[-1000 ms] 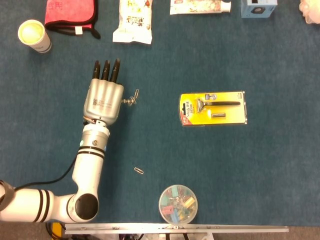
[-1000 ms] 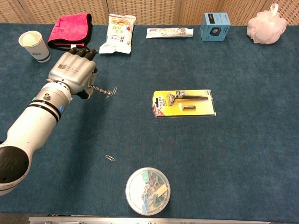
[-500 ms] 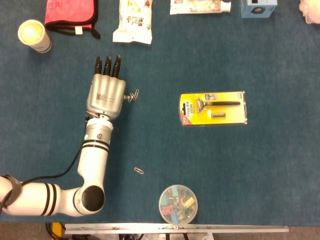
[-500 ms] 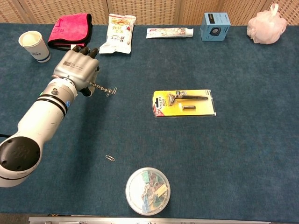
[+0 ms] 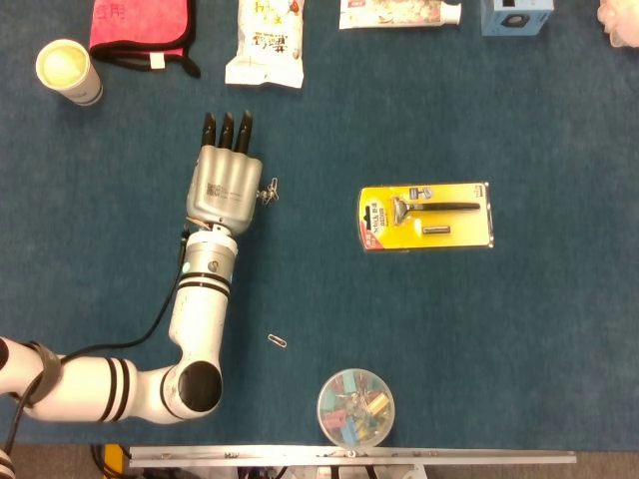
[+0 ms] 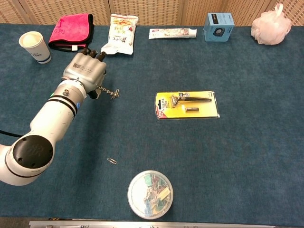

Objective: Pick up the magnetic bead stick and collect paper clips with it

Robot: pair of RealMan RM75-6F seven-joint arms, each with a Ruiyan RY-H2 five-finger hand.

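My left hand hovers over the left middle of the table and holds the magnetic bead stick, a short chain of metal beads poking out to the right. A paper clip hangs at the stick's free end. One loose paper clip lies on the blue cloth nearer the front edge. My right hand is in neither view.
A round clear tub of coloured clips stands at the front. A yellow razor pack lies right of centre. Along the back sit a paper cup, a pink cloth, a snack bag, a toothpaste tube, a blue box and a bath puff.
My left hand has shifted a little to the right with the bead stick, and the forearm has swung more upright. The loose clip on the cloth has stayed put.
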